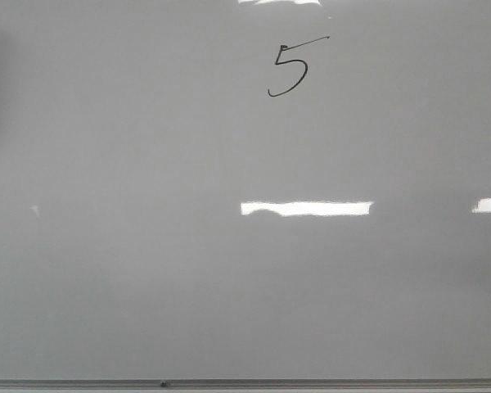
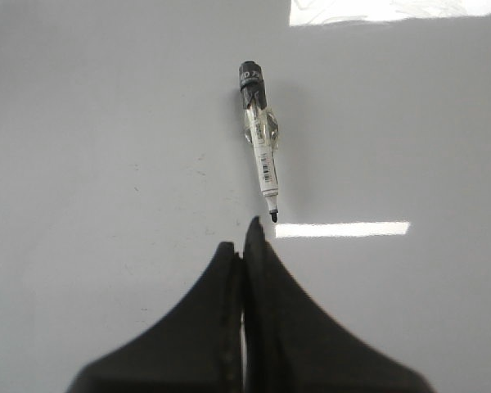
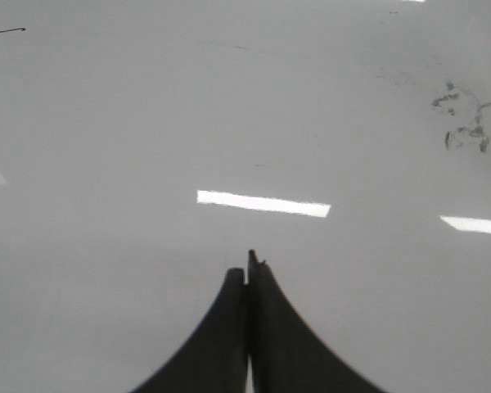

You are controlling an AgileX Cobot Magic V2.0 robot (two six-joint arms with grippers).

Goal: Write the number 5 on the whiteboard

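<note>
The whiteboard fills the front view, glossy and pale grey, with a thin grey metal edge along the near side. The number 5 sits on the far part of the board, a little right of centre — a thin black digit whose top stroke slants up to the right. Bright rectangular reflections lie across the middle of the board and at its far edge. Neither arm shows in the front view.

In the left wrist view the left gripper hangs over the board with its jaws pressed together, holding nothing. Just ahead of its tips a marker lies flat on the board, uncapped, its black tip pointing toward the jaws and its dark end away from them; the tip is close to the jaws but apart from them.

In the right wrist view the right gripper also has its jaws pressed together and empty. A corner of the digit's strokes shows at the edge of that view, and a patch of dark smudges marks the board well away from it.
</note>
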